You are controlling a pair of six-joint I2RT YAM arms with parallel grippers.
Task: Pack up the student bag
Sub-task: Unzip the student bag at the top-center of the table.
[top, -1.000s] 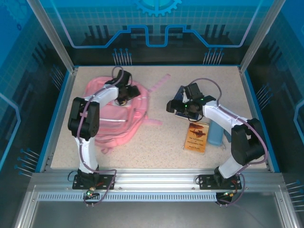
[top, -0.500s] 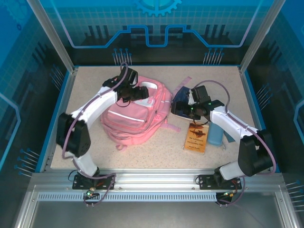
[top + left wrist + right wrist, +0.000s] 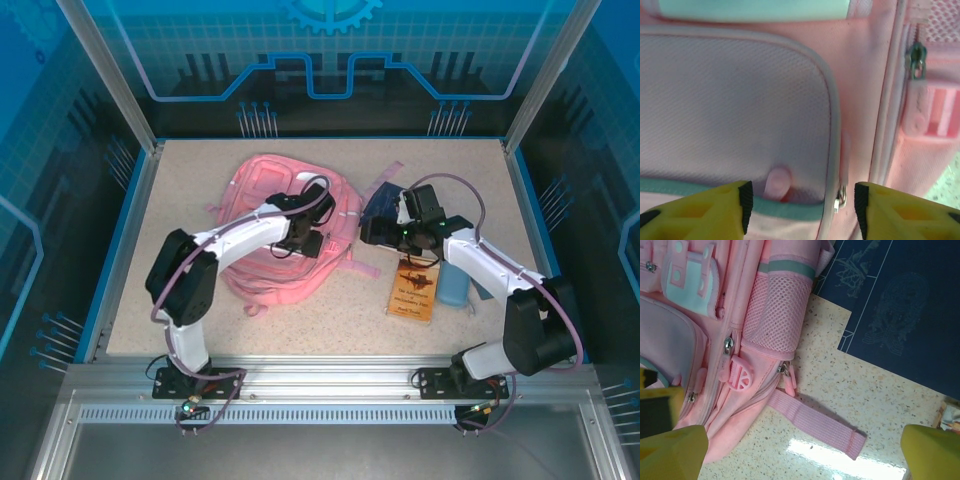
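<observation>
The student bag (image 3: 255, 190) lies on the counter (image 3: 330, 300) directly beneath the left claw (image 3: 802, 202). That claw is spread and empty, its fingers astride the front pocket's pink zip pull (image 3: 777, 181) and the metal slider (image 3: 841, 196) beside it. Risk: the soft pull slips free or pocket fabric gets pinched instead, so the whole bag drags, since the right claw (image 3: 800, 450) stands spread wide and empty alongside the mesh pocket (image 3: 777, 315) and restrains nothing.

Worktop (image 3: 330, 310): beige, speckled, with one bright glare patch (image 3: 840, 452) in the right wrist view. Blue rim (image 3: 119, 250) along its edges. Aluminium posts (image 3: 105, 70) rise at the far corners. Back panel (image 3: 330, 70) and side panels (image 3: 40, 200) are translucent blue, printed with lighter circuit lines and a gear motif (image 3: 330, 12). Aluminium rail (image 3: 330, 385) along the near edge, with a grey metal sheet (image 3: 320, 450) below it.
</observation>
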